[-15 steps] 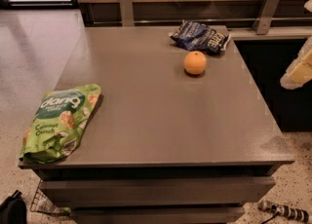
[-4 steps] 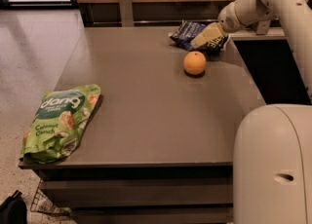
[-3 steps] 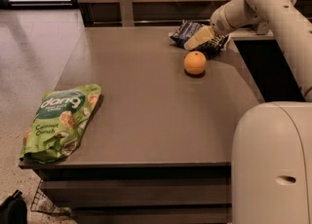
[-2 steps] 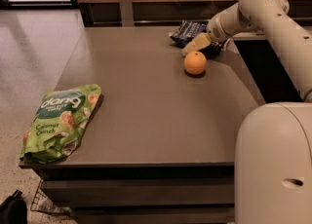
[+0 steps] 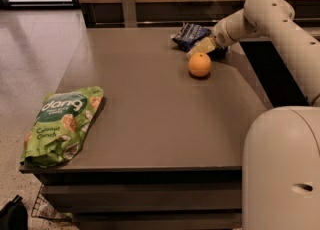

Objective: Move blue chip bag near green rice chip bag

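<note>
The blue chip bag (image 5: 188,33), dark navy foil with white lettering, lies at the far side of the grey table (image 5: 150,119), right of centre. My gripper (image 5: 202,47) has come in from the right and sits on the bag's near right part, covering it. The green rice chip bag (image 5: 59,124), a light green pouch with a "dang" logo and "Coconut Crunch" text, lies flat at the table's near left corner, partly over the edge. The two bags are far apart, at opposite corners.
An orange (image 5: 199,64) stands on the table just in front of the gripper and the blue bag. My white arm (image 5: 280,34) spans the right side. A wooden wall with metal posts (image 5: 127,5) runs behind the table. The floor lies to the left.
My arm, which was off the table's right edge five seconds ago, has reached in and moved left and down onto the blue chip bag. The blue bag has shifted slightly; the green bag and the orange have not moved.
</note>
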`<state>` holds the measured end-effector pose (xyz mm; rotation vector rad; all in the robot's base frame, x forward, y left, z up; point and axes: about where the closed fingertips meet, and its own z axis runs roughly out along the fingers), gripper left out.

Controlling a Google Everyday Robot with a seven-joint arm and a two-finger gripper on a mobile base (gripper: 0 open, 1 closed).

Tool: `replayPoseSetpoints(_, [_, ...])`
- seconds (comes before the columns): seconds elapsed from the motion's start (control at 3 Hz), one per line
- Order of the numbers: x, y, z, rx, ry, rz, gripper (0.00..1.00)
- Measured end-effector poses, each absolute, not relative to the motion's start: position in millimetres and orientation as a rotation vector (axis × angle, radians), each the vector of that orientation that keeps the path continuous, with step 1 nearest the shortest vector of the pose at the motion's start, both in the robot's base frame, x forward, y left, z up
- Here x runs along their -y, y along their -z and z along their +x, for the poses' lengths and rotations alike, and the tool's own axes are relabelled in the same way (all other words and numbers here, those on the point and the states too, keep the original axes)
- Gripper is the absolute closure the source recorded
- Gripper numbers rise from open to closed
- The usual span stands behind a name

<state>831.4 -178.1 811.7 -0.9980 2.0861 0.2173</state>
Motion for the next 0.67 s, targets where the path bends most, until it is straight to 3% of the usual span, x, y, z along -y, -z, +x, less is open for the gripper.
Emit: replayPoseSetpoints(0.67, [178.0, -820.8, 831.4, -2.086, -0.217, -0.998, 0.82])
